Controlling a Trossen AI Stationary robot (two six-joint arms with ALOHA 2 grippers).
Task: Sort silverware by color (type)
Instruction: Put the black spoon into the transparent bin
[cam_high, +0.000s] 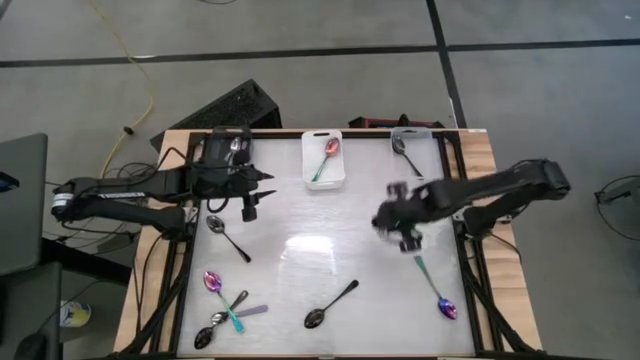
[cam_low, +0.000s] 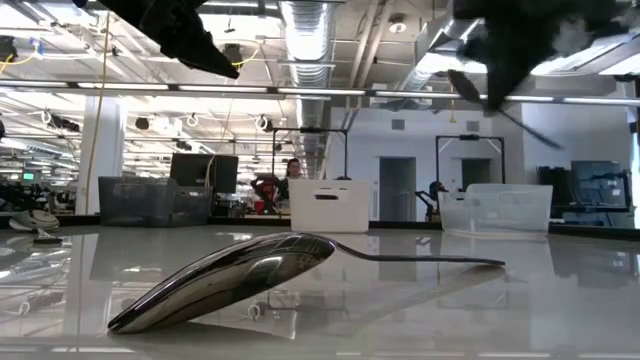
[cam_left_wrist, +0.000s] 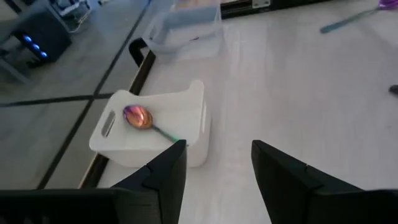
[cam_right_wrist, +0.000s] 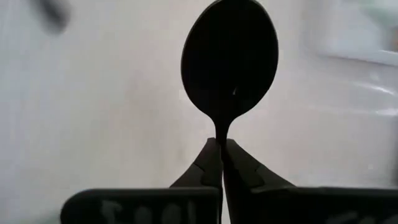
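Note:
My right gripper (cam_high: 402, 222) hangs above the table's right half, shut on a black spoon (cam_right_wrist: 229, 59), which also shows high in the low view (cam_low: 470, 90). My left gripper (cam_left_wrist: 214, 165) is open above the far left of the table (cam_high: 246, 196) and holds nothing. Loose spoons lie flat on the table: a black one (cam_high: 330, 305) near the middle, an iridescent one (cam_high: 437, 292) on the right, and several in a cluster (cam_high: 222, 308) near the left. The white bin (cam_high: 323, 160) holds an iridescent spoon (cam_left_wrist: 138, 116); the clear bin (cam_high: 410, 148) holds a dark one. My right gripper pinches the black spoon at its neck (cam_right_wrist: 221, 138), just behind the bowl, between both fingertips. The bowl sticks out forward past the fingers, in line with them. The spoon is lifted clear of the table; its handle is hidden behind the fingers in the wrist view.
A third, dark bin (cam_high: 222, 150) sits at the far left corner, partly under my left arm, with a spoon in it. One more spoon (cam_high: 228, 236) lies just near of my left gripper. The table's middle (cam_high: 320, 240) is bare. Black rails edge both sides.

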